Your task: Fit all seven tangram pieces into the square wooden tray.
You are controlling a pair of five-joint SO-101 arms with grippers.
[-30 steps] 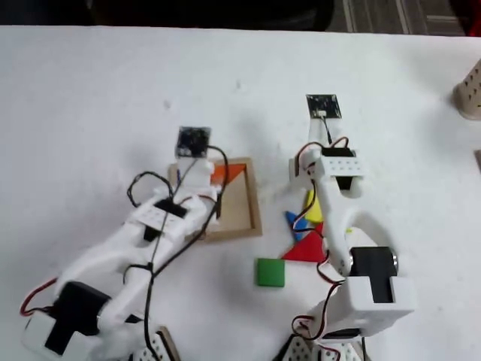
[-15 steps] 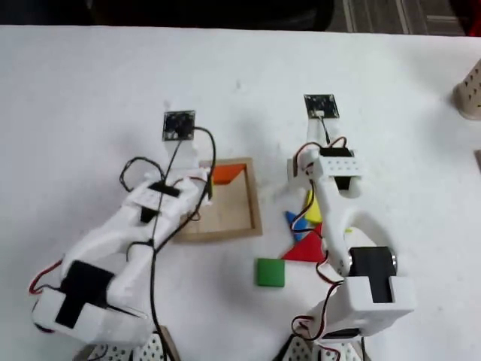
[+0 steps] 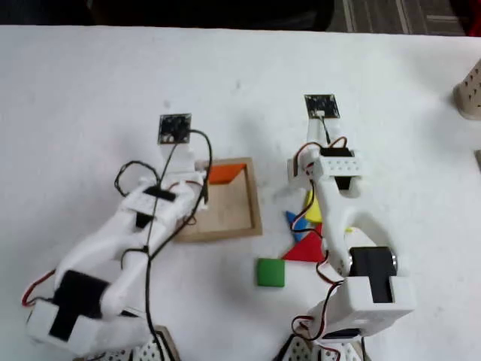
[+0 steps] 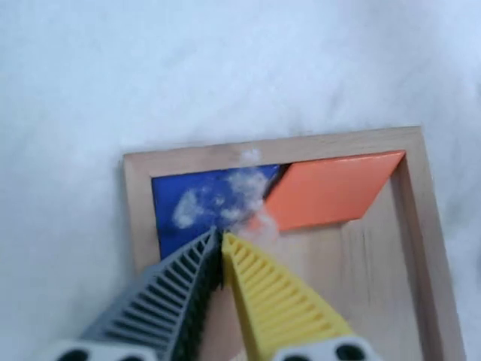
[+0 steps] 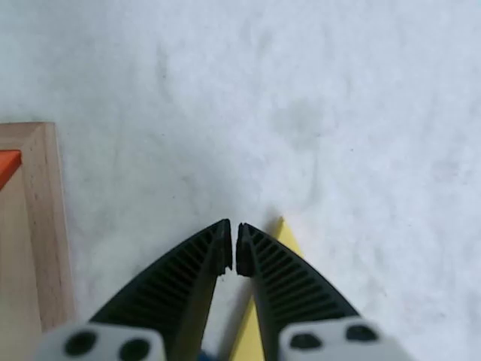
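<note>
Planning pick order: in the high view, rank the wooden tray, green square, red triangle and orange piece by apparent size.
1. wooden tray
2. green square
3. red triangle and orange piece: about alike, each partly covered, so unranked.

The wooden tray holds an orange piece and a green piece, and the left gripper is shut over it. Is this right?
Not quite: the left wrist view shows a blue piece, not a green one, beside the orange piece in the tray. The left gripper is shut over it.
</note>
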